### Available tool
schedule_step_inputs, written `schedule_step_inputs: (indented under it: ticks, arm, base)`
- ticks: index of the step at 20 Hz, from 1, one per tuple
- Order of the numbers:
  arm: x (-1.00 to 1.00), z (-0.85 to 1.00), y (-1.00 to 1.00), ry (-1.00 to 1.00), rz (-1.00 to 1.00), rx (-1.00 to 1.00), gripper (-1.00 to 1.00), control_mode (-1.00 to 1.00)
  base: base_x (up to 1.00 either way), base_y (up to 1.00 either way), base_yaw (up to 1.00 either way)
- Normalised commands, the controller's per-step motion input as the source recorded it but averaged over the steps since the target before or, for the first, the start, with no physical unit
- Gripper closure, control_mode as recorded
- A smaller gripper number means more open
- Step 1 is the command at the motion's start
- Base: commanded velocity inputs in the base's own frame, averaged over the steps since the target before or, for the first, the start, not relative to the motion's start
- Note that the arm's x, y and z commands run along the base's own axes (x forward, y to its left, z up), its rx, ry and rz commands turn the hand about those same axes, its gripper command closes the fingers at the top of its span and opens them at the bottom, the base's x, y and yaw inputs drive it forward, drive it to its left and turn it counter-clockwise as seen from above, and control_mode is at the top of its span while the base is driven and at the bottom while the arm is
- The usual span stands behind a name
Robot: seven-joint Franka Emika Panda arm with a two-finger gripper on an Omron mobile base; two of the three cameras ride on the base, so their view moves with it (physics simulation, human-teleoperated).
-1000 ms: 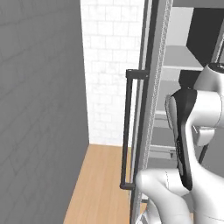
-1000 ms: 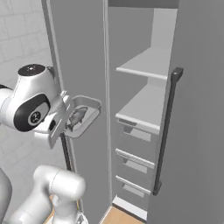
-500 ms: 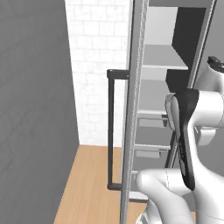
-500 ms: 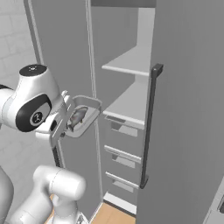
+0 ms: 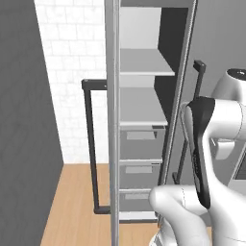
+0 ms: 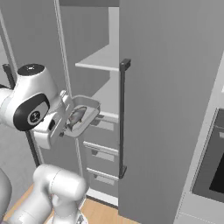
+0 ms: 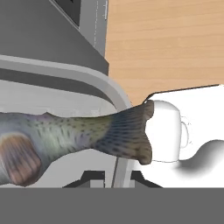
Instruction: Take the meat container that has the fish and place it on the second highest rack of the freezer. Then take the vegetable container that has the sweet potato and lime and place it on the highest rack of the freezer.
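My gripper is shut on the rim of the meat container, a grey tray held in the air in front of the open freezer. The fish lies in the tray; in the hand view the fish is speckled grey-green with its tail at the tray's rim. The highest rack and the second highest rack are bare pale shelves; the left base view shows the same highest rack and lower one. The tray hangs just below the lower shelf's height, to its left. The vegetable container is out of view.
The freezer's open door with its black bar handle stands right of the tray. Another door edge and handle stand at the left. Grey drawers lie under the shelves. An oven front is far right. Wood floor lies below.
The whole picture has shifted in both base views, so the base has moved; the freezer's inside now faces the cameras more squarely. The tray with the fish stays in my shut gripper.
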Motion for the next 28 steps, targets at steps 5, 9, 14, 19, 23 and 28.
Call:
schedule_step_inputs:
  ticks: [5,9,14,19,23,28]
  arm:
    - [0.00,0.00,0.00,0.00,0.00,0.00,1.00,1.00]
    - [0.00,0.00,0.00,0.00,0.00,0.00,1.00,1.00]
    - [0.00,0.00,0.00,0.00,0.00,0.00,1.00,1.00]
    - [0.00,0.00,0.00,0.00,0.00,0.00,1.00,1.00]
    - [0.00,0.00,0.00,0.00,0.00,0.00,1.00,1.00]
    - [0.00,0.00,0.00,0.00,0.00,0.00,1.00,1.00]
  base:
    - [0.11,-0.20,0.01]
    - [0.28,0.06,0.13]
    - [0.48,0.09,0.20]
    - [0.57,0.04,0.23]
    - [0.36,0.18,0.16]
    - [0.46,0.14,0.07]
